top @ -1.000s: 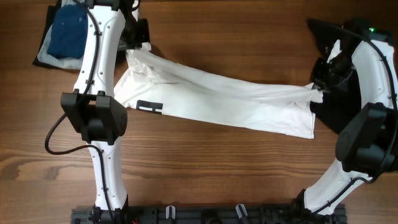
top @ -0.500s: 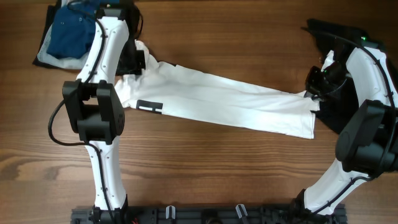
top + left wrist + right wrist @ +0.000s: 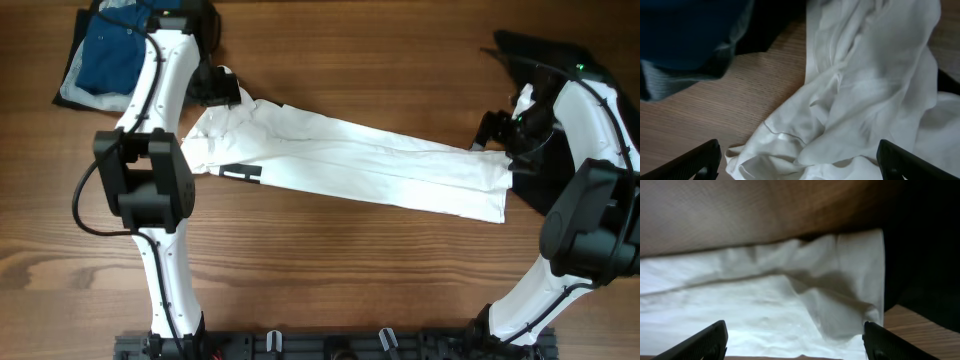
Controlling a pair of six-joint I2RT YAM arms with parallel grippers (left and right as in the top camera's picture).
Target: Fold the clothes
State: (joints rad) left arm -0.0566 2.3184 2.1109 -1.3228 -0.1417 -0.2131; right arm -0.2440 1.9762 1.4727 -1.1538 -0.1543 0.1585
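Observation:
The clothes, a white T-shirt (image 3: 350, 165), lie on the wooden table as a long narrow strip running from upper left to lower right, with a black print (image 3: 240, 172) showing near the left end. My left gripper (image 3: 225, 88) hovers open over the crumpled left end (image 3: 840, 100), fingers wide apart with nothing pinched. My right gripper (image 3: 490, 132) is open just above the strip's right edge (image 3: 850, 280); its fingers (image 3: 885, 340) straddle the cloth without holding it.
A blue collared shirt (image 3: 108, 50) sits on a light cloth at the back left, close behind the left arm, and shows as a blue garment (image 3: 685, 30) in the left wrist view. Black fabric (image 3: 545, 180) lies under the right arm at the table's right edge.
Both grippers have opened and let go of the T-shirt's ends. The strip has settled on the table, its left end now bunched, and the right gripper has come down near the edge.

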